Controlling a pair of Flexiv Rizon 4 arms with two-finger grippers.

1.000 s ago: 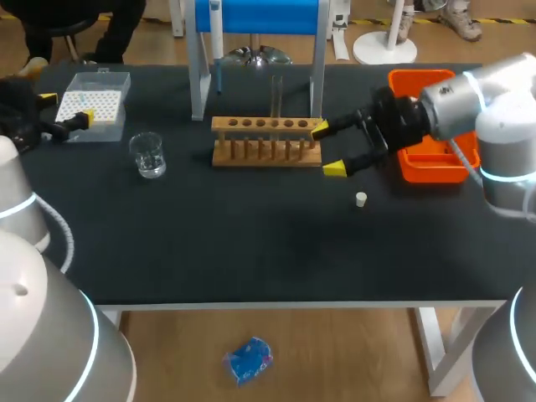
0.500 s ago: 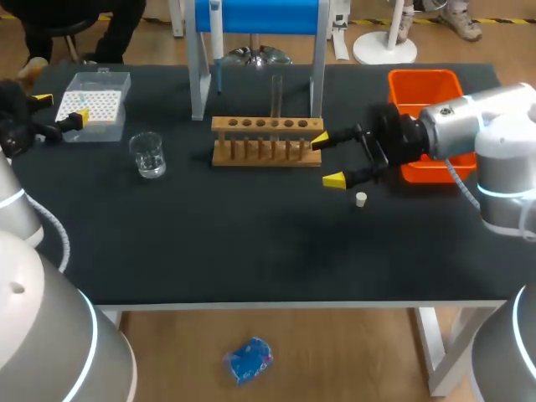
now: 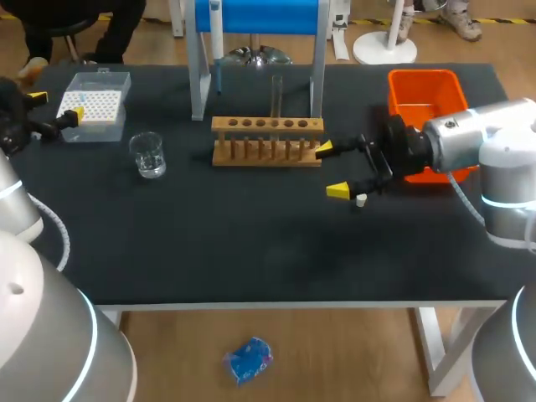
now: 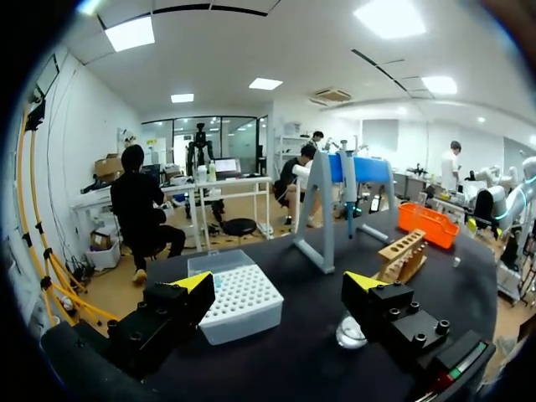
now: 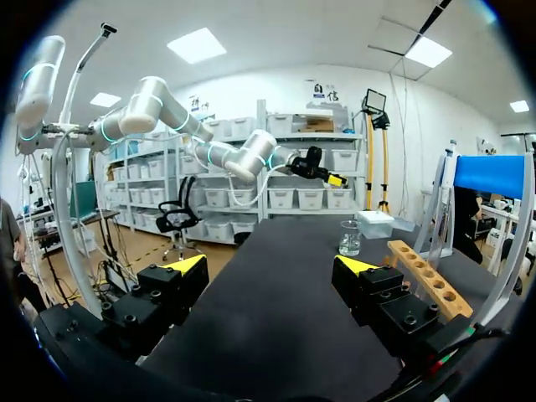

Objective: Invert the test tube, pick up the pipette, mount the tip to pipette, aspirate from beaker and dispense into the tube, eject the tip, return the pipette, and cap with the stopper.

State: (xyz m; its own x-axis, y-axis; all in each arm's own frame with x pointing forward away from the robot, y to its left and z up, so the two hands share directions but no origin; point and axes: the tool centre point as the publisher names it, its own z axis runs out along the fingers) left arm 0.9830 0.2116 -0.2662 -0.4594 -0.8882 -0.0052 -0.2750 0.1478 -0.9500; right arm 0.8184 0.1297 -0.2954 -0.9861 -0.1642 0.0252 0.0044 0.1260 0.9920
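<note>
A wooden tube rack (image 3: pixel 266 141) stands mid-table, with a clear test tube (image 3: pixel 275 95) upright at its back. The pipette (image 3: pixel 217 42) hangs on the blue-topped stand (image 3: pixel 258 15). The white tip box (image 3: pixel 94 105) and glass beaker (image 3: pixel 149 155) sit at the left. A small white stopper (image 3: pixel 361 199) lies right of the rack. My right gripper (image 3: pixel 332 170) is open and empty just right of the rack, its nearer fingertip beside the stopper. My left gripper (image 3: pixel 55 106) is open and empty at the tip box's left edge; its own view shows the tip box (image 4: pixel 239 297) ahead of the left gripper (image 4: pixel 279 285).
An orange bin (image 3: pixel 427 109) stands at the back right, under my right arm's wrist. In the right wrist view the rack (image 5: pixel 427 279) runs ahead beside the right gripper (image 5: pixel 270 265), with the beaker (image 5: pixel 349 238) farther on. The stand's grey legs flank the rack's back.
My right gripper has shifted slightly toward the front of the table, nearer the stopper. My left gripper has shifted slightly left beside the tip box. Both stay open.
</note>
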